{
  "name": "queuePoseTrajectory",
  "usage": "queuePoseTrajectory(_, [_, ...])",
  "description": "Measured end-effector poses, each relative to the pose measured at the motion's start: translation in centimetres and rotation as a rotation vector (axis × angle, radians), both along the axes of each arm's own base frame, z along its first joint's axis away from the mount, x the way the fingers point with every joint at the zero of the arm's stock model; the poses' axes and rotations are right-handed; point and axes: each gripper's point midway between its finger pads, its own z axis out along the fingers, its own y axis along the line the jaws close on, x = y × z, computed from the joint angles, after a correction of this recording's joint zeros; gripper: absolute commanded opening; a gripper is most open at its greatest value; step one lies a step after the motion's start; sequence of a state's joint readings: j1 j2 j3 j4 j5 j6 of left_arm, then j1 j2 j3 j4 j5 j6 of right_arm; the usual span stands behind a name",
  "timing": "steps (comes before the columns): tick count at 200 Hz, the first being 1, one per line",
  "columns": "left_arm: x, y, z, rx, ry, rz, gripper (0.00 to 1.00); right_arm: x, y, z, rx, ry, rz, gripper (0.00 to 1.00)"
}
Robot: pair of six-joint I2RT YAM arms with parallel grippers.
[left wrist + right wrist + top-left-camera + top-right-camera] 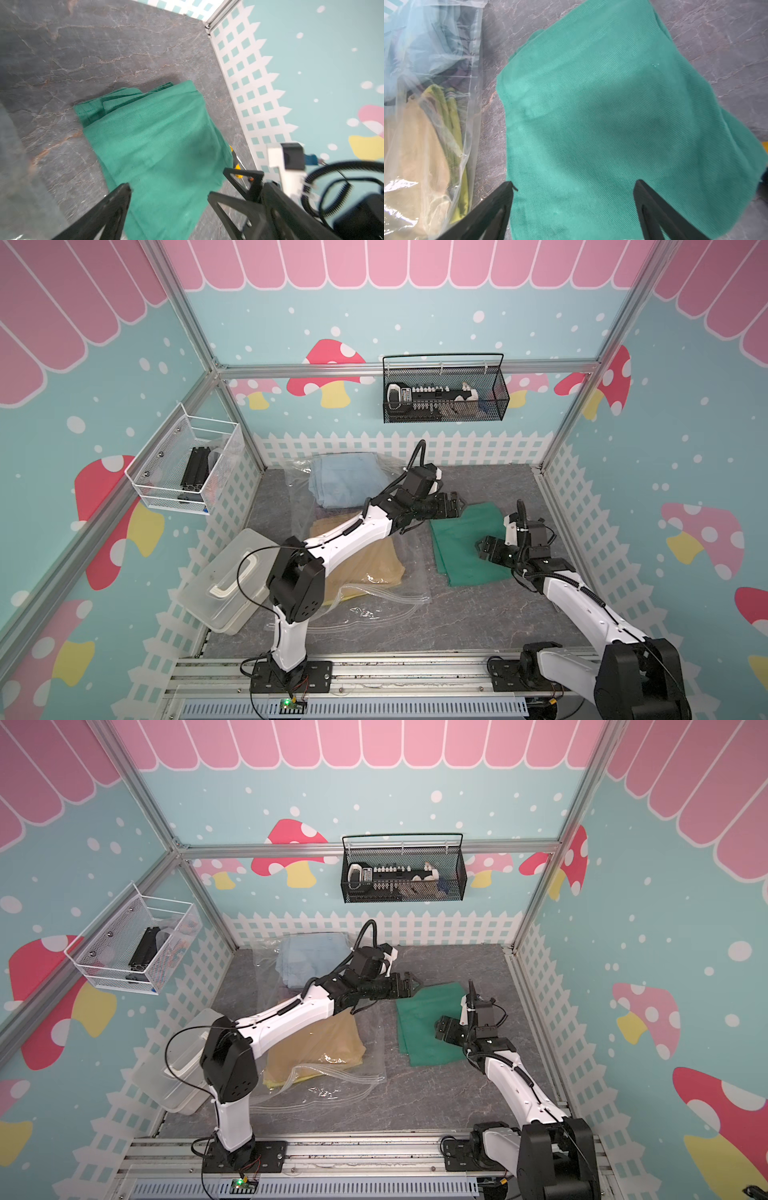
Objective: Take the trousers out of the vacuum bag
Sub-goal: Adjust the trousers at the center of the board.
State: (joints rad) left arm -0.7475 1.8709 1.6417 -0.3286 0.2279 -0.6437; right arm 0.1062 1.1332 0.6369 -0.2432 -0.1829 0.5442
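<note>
- The left gripper (456, 506) is above the far edge of the green trousers (457, 560). In the left wrist view its fingers (121, 197) stand wide apart with nothing between them.
- The right gripper (482, 548) is over the middle of the green trousers. In the right wrist view its fingers (640, 187) are spread wide with only flat cloth showing between them. No cloth is pinched. Contact with the cloth cannot be confirmed.
- The green trousers lie folded on the bare table (478, 614), outside the vacuum bag (409, 572) and just beside its right edge. They are between the bag and the right wall.
- The vacuum bag lies flat on the left half of the table, under the left arm. Its ridged zip edge (386, 598) is at the near end.
- Inside the bag, the light blue trousers (349, 481) are at the far end and the tan trousers (370, 564) at the near end.
- The yellow trousers (454, 116) lie under the tan trousers, also inside the plastic. Only an edge shows.
- A clear hard box (208, 597) with a white handle sits at the left wall, near the bag.
</note>
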Motion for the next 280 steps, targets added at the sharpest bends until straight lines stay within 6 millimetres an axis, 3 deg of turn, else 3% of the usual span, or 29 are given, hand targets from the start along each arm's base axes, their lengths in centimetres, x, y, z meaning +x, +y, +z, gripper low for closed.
queuePoseTrajectory(21, [-2.6,2.0,1.2,0.020,-0.041,-0.025,0.99,-0.7,0.3,-0.6,-0.023,0.030,0.023,0.95])
queuePoseTrajectory(52, [-6.7,5.9,-0.1,0.102,-0.054,-0.043,0.99,-1.7,0.5,-1.9,-0.065,0.090,0.044,0.96])
queuePoseTrajectory(85, [-10.8,11.4,-1.0,0.190,-0.079,-0.013,0.99,-2.3,1.2,-3.4,-0.115,0.137,0.075,0.97])
queuePoseTrajectory(117, [-14.2,16.1,0.3,0.196,-0.138,0.034,0.99,-2.9,2.3,-6.0,-0.178,0.219,0.116,0.98])
queuePoseTrajectory(144, [-16.1,19.0,1.6,0.195,-0.186,0.066,0.99,-2.9,3.1,-7.7,-0.221,0.269,0.132,0.97])
queuePoseTrajectory(183, [-17.7,21.7,1.0,0.248,-0.193,0.095,0.99,-2.1,4.2,-8.1,-0.242,0.264,0.118,0.97])
queuePoseTrajectory(245, [-18.8,23.7,-1.3,0.345,-0.151,0.105,0.99,-0.8,5.1,-7.7,-0.221,0.245,0.102,0.97])
queuePoseTrajectory(262, [-18.9,23.9,-1.6,0.361,-0.148,0.108,0.99,-0.9,5.4,-6.6,-0.204,0.221,0.111,0.96])
queuePoseTrajectory(280, [-18.9,24.1,-2.1,0.392,-0.140,0.113,0.99,-1.0,5.9,-4.1,-0.172,0.158,0.122,0.96])
